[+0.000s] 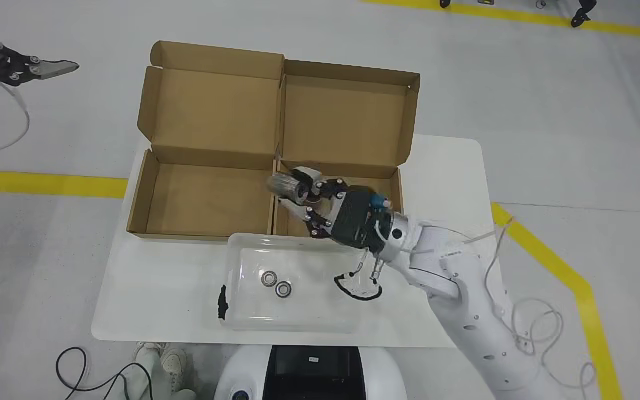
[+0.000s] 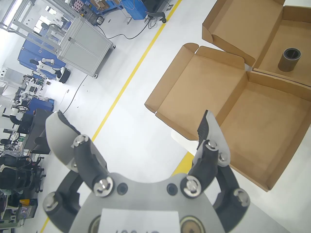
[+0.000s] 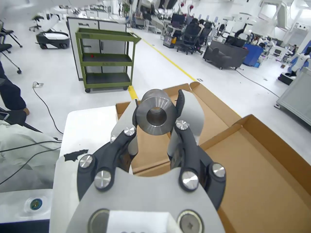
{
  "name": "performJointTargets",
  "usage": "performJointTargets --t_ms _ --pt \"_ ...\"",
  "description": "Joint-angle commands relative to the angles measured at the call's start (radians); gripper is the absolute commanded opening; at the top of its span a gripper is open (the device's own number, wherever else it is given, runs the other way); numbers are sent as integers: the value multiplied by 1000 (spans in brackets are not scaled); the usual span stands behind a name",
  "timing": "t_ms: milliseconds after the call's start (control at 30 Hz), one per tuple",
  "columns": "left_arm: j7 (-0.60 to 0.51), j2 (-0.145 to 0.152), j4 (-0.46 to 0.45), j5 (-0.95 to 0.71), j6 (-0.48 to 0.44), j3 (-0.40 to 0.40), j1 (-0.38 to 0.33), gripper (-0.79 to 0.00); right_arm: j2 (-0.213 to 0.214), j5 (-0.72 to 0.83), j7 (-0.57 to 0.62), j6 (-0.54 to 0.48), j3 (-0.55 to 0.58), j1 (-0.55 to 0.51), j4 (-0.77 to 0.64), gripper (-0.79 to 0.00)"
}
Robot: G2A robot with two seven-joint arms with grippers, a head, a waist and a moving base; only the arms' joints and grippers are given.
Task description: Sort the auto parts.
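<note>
Right pincer (image 3: pixel 158 103) clamps a sleeve (image 3: pixel 155 118) above the box (image 1: pixel 345 115) — a dark sleeve (image 2: pixel 289 60) already inside, two bearings (image 1: pixel 269 279) waiting in the tray (image 1: pixel 305 305).

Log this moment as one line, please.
right gripper: shut on grey metal cylinder | above right brown cardboard box | left gripper: open

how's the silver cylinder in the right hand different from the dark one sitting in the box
The silver cylinder is shiny bare metal; the dark cylinder is dull and blackish. The silver cylinder is clamped on its side in the right hand; the dark cylinder stands upright, free, on a cardboard box floor. The silver cylinder has thick walls and a narrow bore; the dark cylinder is thin-walled. Both are hollow.
</note>
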Motion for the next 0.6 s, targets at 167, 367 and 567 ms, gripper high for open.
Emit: performJointTargets --t_ms 167,367,567 --pt "0 0 0 0 0 0 0 0 12 -30 236 102 43 -48 -14 -785" --pt "0 0 0 0 0 0 0 0 17 17 423 188 80 -59 24 -785" --pt "0 0 0 0 0 0 0 0 7 16 584 279 42 9 133 -785"
